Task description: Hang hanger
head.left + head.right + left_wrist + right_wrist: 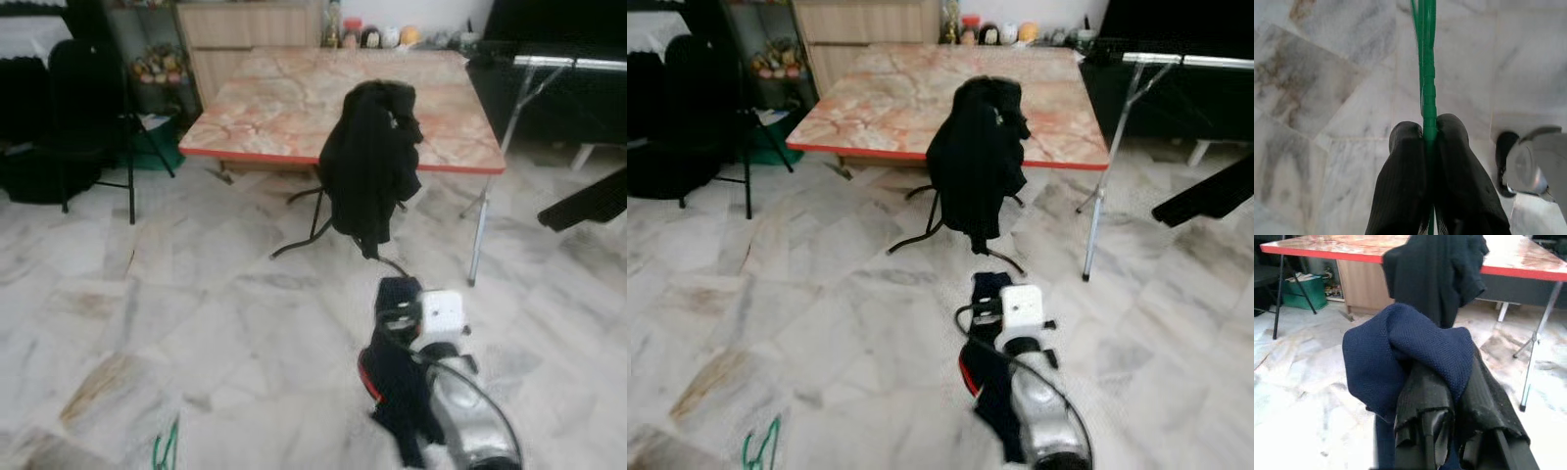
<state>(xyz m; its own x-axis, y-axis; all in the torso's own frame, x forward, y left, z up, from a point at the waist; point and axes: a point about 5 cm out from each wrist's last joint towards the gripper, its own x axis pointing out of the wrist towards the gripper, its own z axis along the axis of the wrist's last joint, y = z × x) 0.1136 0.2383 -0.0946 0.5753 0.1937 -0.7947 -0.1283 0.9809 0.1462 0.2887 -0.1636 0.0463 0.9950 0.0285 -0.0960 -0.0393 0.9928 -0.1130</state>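
Pinching hard, the left gripper (pixel 1429 142) has its two black fingers clamped on the thin green hanger (pixel 1426 63), held low over the marble floor (pixel 196 323). Beside it the right gripper (pixel 1449 431) grasps a bundled navy garment (pixel 1400 362). Further ahead a black jacket (pixel 370 162) drapes a chair at the red-edged table (pixel 294 98).

Left hand (pixel 1427 142) clamped tight; right hand (pixel 1449 431) raised forward.

Green hanger (pixel 1426 63) cut off by the frame edge — right pincer's fingers hidden under navy cloth (pixel 1410 357).
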